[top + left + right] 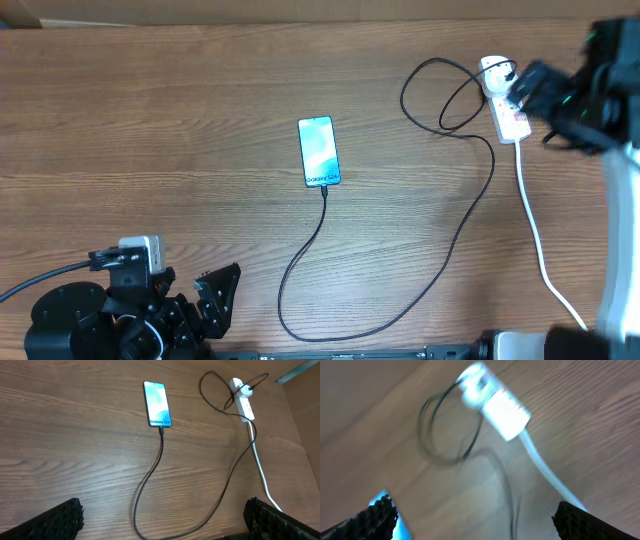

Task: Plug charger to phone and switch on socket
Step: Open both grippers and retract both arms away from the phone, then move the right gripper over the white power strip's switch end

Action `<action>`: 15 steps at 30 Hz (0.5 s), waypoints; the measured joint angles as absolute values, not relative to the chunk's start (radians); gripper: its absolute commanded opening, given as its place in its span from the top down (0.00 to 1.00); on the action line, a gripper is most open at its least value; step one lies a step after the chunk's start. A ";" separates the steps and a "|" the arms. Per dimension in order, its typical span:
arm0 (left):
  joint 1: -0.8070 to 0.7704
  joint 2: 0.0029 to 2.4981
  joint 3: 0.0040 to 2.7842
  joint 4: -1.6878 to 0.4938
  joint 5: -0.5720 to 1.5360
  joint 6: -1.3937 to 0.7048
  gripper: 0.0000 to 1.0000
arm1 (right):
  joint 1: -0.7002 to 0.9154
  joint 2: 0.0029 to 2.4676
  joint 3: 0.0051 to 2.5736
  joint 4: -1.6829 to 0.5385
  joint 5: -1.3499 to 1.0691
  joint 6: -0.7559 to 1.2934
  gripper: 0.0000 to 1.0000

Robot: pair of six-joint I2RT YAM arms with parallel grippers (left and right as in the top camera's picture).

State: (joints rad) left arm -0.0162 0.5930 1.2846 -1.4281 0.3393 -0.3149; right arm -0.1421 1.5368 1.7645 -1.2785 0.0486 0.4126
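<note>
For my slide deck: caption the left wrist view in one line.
Black charger running from the phone across the wooden table to the socket, framed by the open left gripper.

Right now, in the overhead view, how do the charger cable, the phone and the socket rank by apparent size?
1. charger cable: longest by far, running from phone to socket.
2. phone and socket: about alike; the right arm hides part of the socket, so I leave them unranked.
</note>
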 measured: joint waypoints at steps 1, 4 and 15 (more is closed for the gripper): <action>-0.016 0.593 1.284 -1.429 0.339 -0.315 0.00 | -0.172 1.568 1.768 -1.256 0.049 0.410 0.00; -0.016 0.593 1.284 -1.430 0.339 -0.315 0.00 | -0.274 1.698 1.768 -1.164 0.041 0.402 0.00; -0.016 0.593 1.283 -1.437 0.339 -0.315 0.00 | -0.334 2.029 1.769 -0.836 0.042 0.300 0.00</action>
State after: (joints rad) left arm -0.0162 0.5930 1.2831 -1.4368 0.3393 -0.3149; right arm -0.3340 2.0293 1.7691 -0.8360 0.0422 0.3004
